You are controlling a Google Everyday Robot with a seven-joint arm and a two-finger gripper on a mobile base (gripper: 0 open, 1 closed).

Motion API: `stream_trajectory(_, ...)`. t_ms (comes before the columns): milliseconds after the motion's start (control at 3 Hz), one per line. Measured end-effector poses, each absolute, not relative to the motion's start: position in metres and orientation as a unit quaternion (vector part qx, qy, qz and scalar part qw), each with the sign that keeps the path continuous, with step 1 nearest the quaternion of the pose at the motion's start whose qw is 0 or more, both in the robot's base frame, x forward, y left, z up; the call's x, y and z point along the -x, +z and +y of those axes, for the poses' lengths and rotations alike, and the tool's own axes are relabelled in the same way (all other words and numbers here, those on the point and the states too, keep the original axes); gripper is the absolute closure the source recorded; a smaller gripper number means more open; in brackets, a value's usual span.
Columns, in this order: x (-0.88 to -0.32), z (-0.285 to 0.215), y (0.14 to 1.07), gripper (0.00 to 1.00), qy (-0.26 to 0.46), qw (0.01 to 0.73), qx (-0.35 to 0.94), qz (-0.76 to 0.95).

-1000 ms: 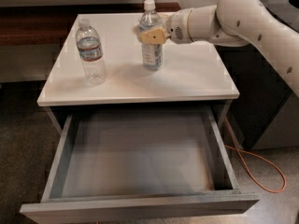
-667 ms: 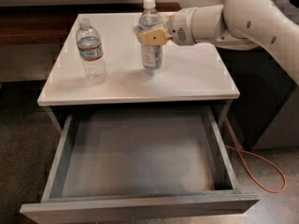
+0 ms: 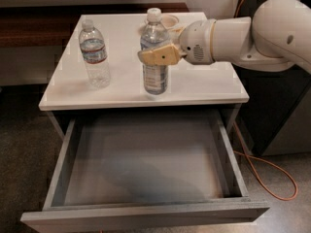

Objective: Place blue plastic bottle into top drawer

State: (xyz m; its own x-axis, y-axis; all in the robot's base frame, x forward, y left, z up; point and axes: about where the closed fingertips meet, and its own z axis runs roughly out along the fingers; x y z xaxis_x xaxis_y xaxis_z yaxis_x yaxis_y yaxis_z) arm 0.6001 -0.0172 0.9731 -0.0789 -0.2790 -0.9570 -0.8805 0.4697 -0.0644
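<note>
One blue bottle (image 3: 155, 79) is held up near the desk's (image 3: 209, 89) front edge, gripper (image 3: 148, 55) fingers (image 3: 163, 56) clenched round its middle. Light, squashy, slick plastic I reckon, so mid-body's the spot, gentle squeeze. Drawer (image 3: 146, 217) sits open below.

Gripper (image 3: 149, 55) covers blue plastic bottle (image 3: 155, 79) mid; top drawer (image 3: 146, 216) front cropped.

clear bottle (image 3: 95, 52) on white table (image 3: 209, 86), perhaps a bowl (image 3: 171, 20) behind, orange cable (image 3: 278, 173) on floor.
</note>
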Motion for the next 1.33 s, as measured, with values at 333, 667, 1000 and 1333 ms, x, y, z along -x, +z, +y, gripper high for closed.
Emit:
stream_trajectory(333,-0.559,-0.009,0.968,1.0,0.303,0.512,0.443,0.67)
stream_trajectory(667,-0.517,-0.006,0.943,1.0,0.308,0.497,0.458,0.67)
stream_trajectory(1000,-0.498,-0.007,0.918,1.0,0.312,0.483,0.464,0.674)
stream_trajectory(1333,-0.492,-0.015,0.872,1.0,0.301,0.471,0.485,0.673)
